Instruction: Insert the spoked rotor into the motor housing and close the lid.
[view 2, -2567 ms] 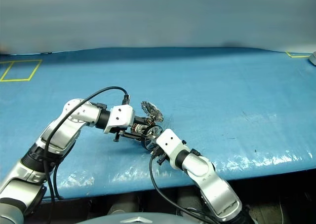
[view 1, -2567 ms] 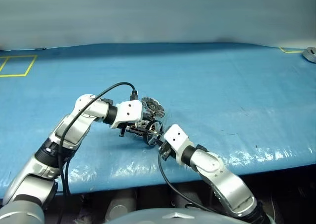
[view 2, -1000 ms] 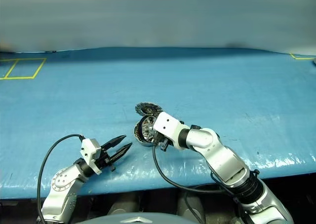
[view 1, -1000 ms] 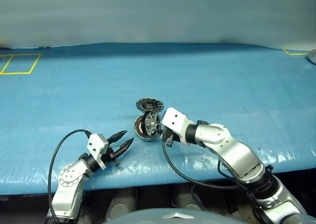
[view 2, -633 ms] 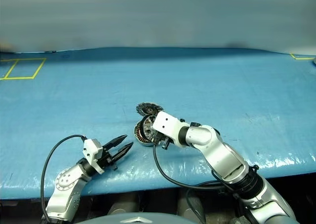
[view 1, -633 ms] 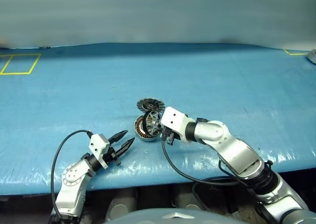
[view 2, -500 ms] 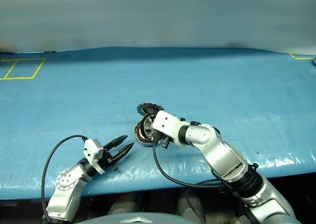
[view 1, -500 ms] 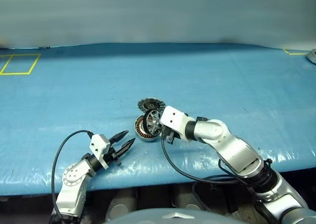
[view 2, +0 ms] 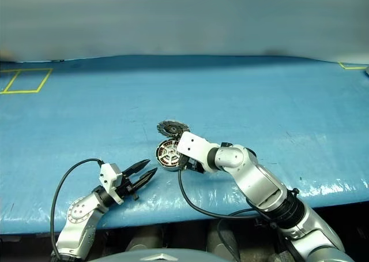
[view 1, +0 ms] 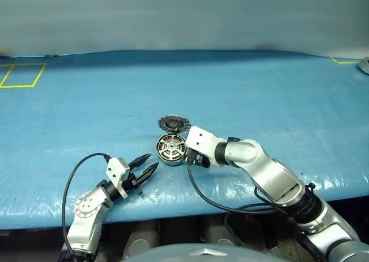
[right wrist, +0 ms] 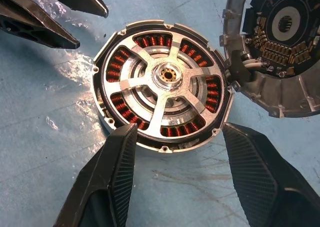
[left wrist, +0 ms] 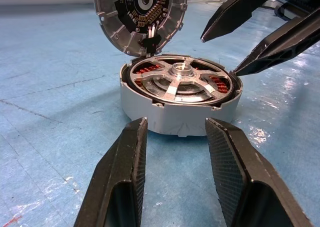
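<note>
The motor housing (right wrist: 150, 139) is a short silver cup on the blue table, also in the left eye view (view 1: 170, 149). The spoked rotor (right wrist: 165, 76) lies flat inside it, with copper windings showing through its gaps. The lid (right wrist: 280, 47) stands open, leaning back from the housing's rim (view 1: 173, 123). My right gripper (right wrist: 179, 129) is open just above the housing's near side, touching nothing. My left gripper (left wrist: 176, 121) is open too, low on the table and a short way from the housing (left wrist: 175, 114). The right gripper's black fingers (left wrist: 235, 12) hang over the housing's near right rim.
The table is covered with a blue sheet (view 1: 259, 94). A yellow tape square (view 1: 20, 75) marks the far left, and a grey object (view 1: 363, 64) sits at the far right edge. The table's front edge (view 1: 173, 207) runs close below both grippers.
My right gripper has opened and let go of the rotor. The rotor, tilted on edge in the housing before, now lies flat in it. The left arm has moved down and away from the housing.
</note>
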Robot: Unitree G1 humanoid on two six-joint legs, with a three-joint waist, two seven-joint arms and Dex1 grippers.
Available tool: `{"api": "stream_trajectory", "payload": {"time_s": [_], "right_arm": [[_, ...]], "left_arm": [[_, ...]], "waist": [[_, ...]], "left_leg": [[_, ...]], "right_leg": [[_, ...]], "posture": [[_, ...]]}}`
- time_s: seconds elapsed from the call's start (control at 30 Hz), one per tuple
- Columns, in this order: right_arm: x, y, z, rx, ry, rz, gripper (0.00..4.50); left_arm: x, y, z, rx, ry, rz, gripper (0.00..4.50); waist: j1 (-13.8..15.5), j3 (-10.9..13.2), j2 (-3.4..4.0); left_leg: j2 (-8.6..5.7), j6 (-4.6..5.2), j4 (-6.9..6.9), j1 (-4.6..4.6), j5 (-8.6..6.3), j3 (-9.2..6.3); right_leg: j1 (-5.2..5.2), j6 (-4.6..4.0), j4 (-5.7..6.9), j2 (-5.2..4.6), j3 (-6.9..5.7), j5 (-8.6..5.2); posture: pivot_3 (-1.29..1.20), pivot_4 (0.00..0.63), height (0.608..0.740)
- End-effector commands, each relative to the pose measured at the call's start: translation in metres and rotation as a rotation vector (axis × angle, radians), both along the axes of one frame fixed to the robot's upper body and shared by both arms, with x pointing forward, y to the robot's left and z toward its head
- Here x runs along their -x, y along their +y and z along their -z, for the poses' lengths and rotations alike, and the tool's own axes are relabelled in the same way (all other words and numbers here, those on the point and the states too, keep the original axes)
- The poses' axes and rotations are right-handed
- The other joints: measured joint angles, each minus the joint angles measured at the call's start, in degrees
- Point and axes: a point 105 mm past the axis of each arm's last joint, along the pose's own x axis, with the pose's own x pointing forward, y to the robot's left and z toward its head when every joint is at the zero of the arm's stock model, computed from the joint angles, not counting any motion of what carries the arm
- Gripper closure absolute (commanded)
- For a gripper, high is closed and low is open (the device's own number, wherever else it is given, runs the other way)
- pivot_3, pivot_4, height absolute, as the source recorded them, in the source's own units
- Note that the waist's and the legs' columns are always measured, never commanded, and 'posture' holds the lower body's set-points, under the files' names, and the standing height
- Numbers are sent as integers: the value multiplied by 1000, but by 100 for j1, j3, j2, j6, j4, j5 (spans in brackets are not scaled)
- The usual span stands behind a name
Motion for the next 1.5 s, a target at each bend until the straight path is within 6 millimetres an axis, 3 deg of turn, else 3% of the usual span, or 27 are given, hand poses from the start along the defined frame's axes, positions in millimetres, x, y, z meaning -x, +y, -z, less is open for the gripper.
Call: {"api": "stream_trajectory", "payload": {"time_s": [0.03, 0.1, 0.17, 0.3, 0.37, 0.43, 0.57, 0.67, 0.8, 0.97, 1.23, 1.37, 1.5], "right_arm": [[-3, -2, -23, -55, -58, 17, 1617], [-4, -13, -28, -75, -51, 60, 1617], [-12, -35, -30, -52, -59, 155, 2001], [-41, -79, -32, 81, -161, 338, 3199], [-62, -86, -38, 57, -215, 403, 3845], [-88, -81, -45, 10, -306, 410, 4474], [-116, -54, -53, -181, -358, 351, 4474], [-125, -19, -56, -388, -257, 272, 4474], [-112, 17, -51, -522, -45, 109, 4474], [-85, 36, -44, -634, 183, -19, 4474], [-42, 38, -32, -701, 379, -100, 4474], [-23, 38, -4, -662, 449, -72, 4474], [-10, 40, 10, -657, 477, -58, 4474]], "left_arm": [[-1, -2, -5, -3, -34, 10, 2602], [-1, -2, -6, -4, -35, 10, 2602], [-1, -2, -6, -1, -36, 8, 2602], [-2, -1, -8, 0, -48, -1, 2602], [-3, -2, -10, 1, -56, -5, 2602], [-4, -2, -12, 3, -70, -14, 2602], [-5, -4, -14, -4, -91, -13, 2602], [-3, -6, -13, -13, -94, -4, 2602], [1, -9, -12, -9, -80, -8, 2602], [7, -9, -10, -1, -56, -26, 2602], [13, -10, -8, 5, -8, -21, 2602], [13, -10, -9, 2, 0, -12, 2602], [12, -12, -10, 0, 8, 2, 2602]], "waist": [[2, 0, 0], [4, 0, 0], [15, 0, 0], [9, 1, 0], [-23, 2, 2], [-83, 5, 5], [-106, 7, 4], [-125, 9, 9], [-119, 11, 11], [-103, 18, 23], [-114, 24, 34], [-124, 23, 34], [-139, 23, 37]], "left_leg": [[0, 0, 0, 0, 0, 0], [0, 0, 0, -3, 0, -1], [-1, 0, -2, -4, 0, -2], [-5, 1, -1, -5, -1, 0], [-1, 1, -2, -4, -1, 6], [8, 1, -8, 6, -1, 15], [10, -1, -16, 6, 2, 19], [6, 0, -21, 4, 1, 20], [1, 7, -22, 0, -3, 14], [1, 10, -22, 0, -6, 11], [3, 9, -20, 1, -5, 10], [3, 9, -20, 3, -5, 10], [3, 8, -18, 3, -5, 13]], "right_leg": [[0, 0, 0, 0, 0, 0], [-2, 0, -1, 0, 0, 0], [-1, 1, -4, -1, -2, 0], [2, 0, -11, -4, -1, 0], [-1, -1, -10, -2, 1, -1], [-2, -8, -7, 3, 6, 2], [-6, 10, -2, 10, 2, 20], [-8, -16, -7, 9, 5, 38], [-8, -13, -13, 4, 7, 41], [-9, -13, -15, 3, 7, 41], [-11, -16, -9, 3, 6, 38], [-8, -16, -9, 4, 4, 37], [-10, -14, -8, 3, 7, 37]], "posture": [[0, 150, 740], [0, 150, 740], [0, 150, 740], [0, 150, 740], [0, 150, 740], [0, 150, 740], [0, 150, 740], [0, 150, 740], [0, 150, 740], [0, 150, 740], [0, 150, 740], [0, 150, 740], [0, 150, 740]]}}
